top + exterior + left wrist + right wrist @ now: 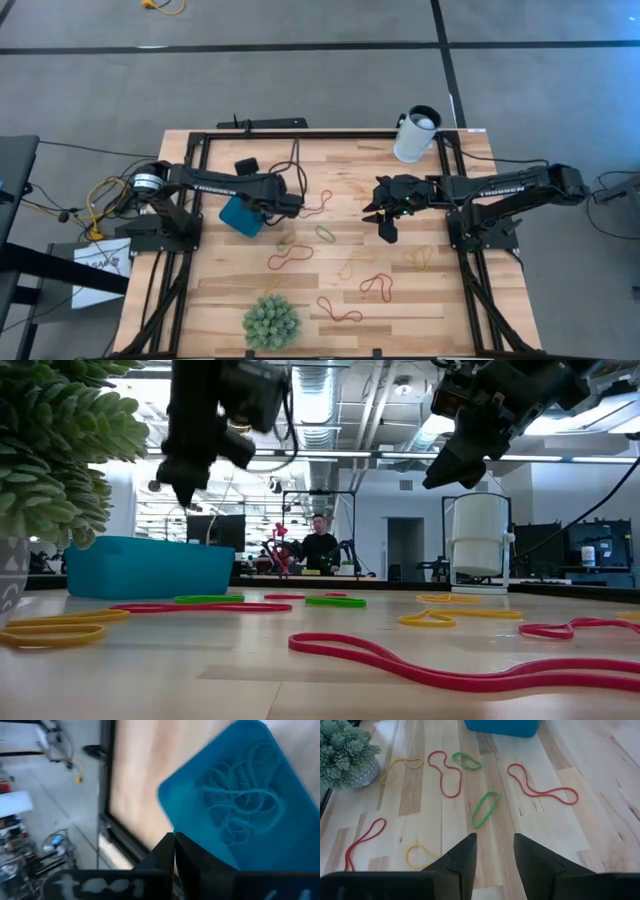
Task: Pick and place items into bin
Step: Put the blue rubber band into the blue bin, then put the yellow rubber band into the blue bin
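Overhead, pale plank table [330,290], scattered rubber bands [485,809], right hand [493,851] parted, left hand [174,851] closed, grey floor [300,90].

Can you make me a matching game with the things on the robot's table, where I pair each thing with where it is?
Things:
1. teal bin
2. white cup
3. spiky green plant
4. right tool

Places or states:
A. at the table's far edge, near the right arm
B. open, above the bare wood in the table's middle
C. under the left tool, with bands inside
D. at the near edge of the table

Pairs: 1-C, 2-A, 3-D, 4-B
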Motion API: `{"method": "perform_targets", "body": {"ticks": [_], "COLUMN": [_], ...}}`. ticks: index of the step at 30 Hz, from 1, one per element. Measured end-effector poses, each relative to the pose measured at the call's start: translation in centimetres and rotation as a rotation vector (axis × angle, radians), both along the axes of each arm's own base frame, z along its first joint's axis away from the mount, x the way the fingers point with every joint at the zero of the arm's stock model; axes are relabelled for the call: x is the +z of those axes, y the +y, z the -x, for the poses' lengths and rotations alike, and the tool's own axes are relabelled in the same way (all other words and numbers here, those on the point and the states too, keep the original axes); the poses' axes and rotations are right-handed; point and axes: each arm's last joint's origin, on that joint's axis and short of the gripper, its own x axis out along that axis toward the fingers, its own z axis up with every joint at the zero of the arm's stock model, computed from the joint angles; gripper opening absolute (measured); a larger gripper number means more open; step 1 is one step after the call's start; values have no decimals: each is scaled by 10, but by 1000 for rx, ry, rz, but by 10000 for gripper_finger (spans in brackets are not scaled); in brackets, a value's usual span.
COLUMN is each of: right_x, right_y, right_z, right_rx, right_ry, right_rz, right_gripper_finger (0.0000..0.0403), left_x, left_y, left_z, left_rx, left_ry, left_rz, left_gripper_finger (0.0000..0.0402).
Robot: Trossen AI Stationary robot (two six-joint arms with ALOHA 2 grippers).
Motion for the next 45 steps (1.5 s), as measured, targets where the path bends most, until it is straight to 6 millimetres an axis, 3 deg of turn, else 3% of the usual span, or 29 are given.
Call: {"method": "perform_targets", "body": {"ticks": [8,16,24,30,35,40,45], "right_x": [0,0,0,0,-1,-6,-3], "right_y": [0,0,0,0,-1,-2,-3], "right_z": [0,0,0,0,1,6,11], "right_rx": [13,19,61,61,59,-11,-32], "right_ry": [-1,3,-1,-1,14,88,183], "right_rz": [16,22,75,74,73,80,79], "right_gripper_finger": [123,123,123,123,123,122,121], "left_x": [-50,-56,-58,-55,-27,23,79], "left_y": [24,39,42,49,49,44,30], "left_z": [3,8,1,2,-2,-6,5], "left_rx": [-90,-117,-214,-224,-196,-212,-257], "left_ry": [-20,13,-46,11,62,24,-102], "left_rz": [151,217,362,233,207,205,188], "left_gripper_finger": [0,7,47,73,78,76,76]}}
